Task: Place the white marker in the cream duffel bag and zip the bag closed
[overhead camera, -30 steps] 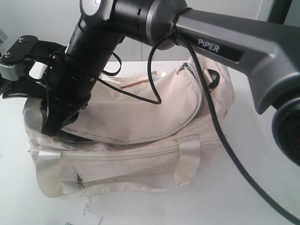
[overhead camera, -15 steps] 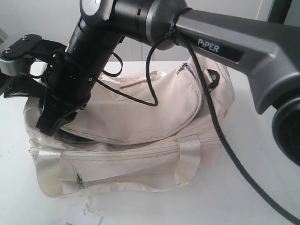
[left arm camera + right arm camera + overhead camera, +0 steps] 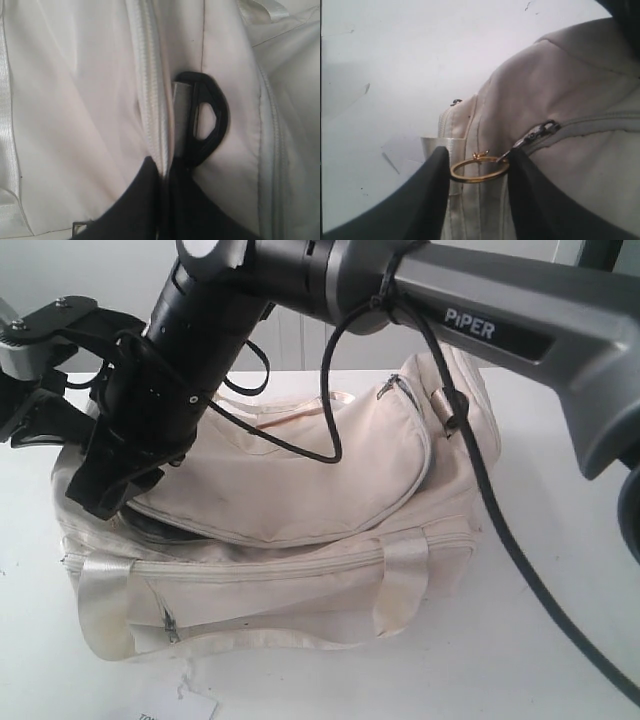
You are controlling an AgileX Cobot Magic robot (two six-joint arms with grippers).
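The cream duffel bag (image 3: pixel 300 480) lies on the white table (image 3: pixel 560 640), its curved top zip partly open at the left end. My right gripper (image 3: pixel 95 502) reaches across to that end. In the right wrist view it (image 3: pixel 477 172) is shut on the gold ring (image 3: pixel 480 169) of the zip pull, beside the dark slider (image 3: pixel 540 132). My left gripper (image 3: pixel 45 418) is at the same end, and in the left wrist view it (image 3: pixel 164 175) is shut on the bag's zip seam (image 3: pixel 150 90) beside a black clip (image 3: pixel 205 120). The white marker is hidden.
The right arm's long grey link (image 3: pixel 520 320) crosses above the bag and its black cable (image 3: pixel 500 530) hangs over the bag's right half. A paper label (image 3: pixel 170 705) lies at the table's front edge. A pale wall stands behind.
The right gripper has turned a little with the zip ring. The left gripper has not moved. The bag has stayed put.
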